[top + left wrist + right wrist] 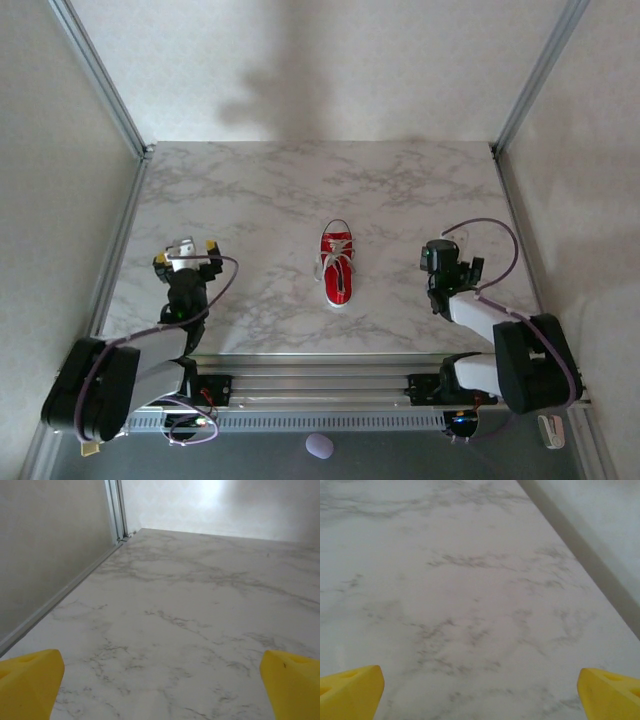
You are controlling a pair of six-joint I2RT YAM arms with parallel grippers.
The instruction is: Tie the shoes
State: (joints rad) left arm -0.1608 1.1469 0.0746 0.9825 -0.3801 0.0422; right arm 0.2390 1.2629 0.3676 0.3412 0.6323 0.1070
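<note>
Lying near the middle of the white, grey-veined marble-patterned table (250, 190), the small red canvas low-top sneaker (337, 262) sits lengthwise, its broader end toward the far edge and its narrower end toward the arms. White laces (338, 252) criss-cross its upper, and a white rubber rim runs around the sole. Any print or logo on it is too small to read, and I cannot tell whether the laces are knotted.

The table top looks smooth and faintly glossy, with soft grey streaks branching across it. Plain pale wall panels (60, 150) enclose it, joined by slim aluminium posts (100, 75). A ribbed metal rail (320, 385) carries the 2 arm bases at the near edge, and thin purple cables (225, 285) loop along both arms.

The left end effector (186, 252) hangs over the left part of the table, well apart from the sneaker. In the left wrist view its 2 wedge-shaped yellow fingertips (30, 682) stand spread wide, released, with bare marble between them.

The right end effector (440, 258), black-bodied, hangs over the right part of the table, also well apart from the sneaker. In the right wrist view its yellow fingertips (350, 690) are likewise parted wide and grasp nothing.

A small lavender oval object (320, 446) lies below the rail.
</note>
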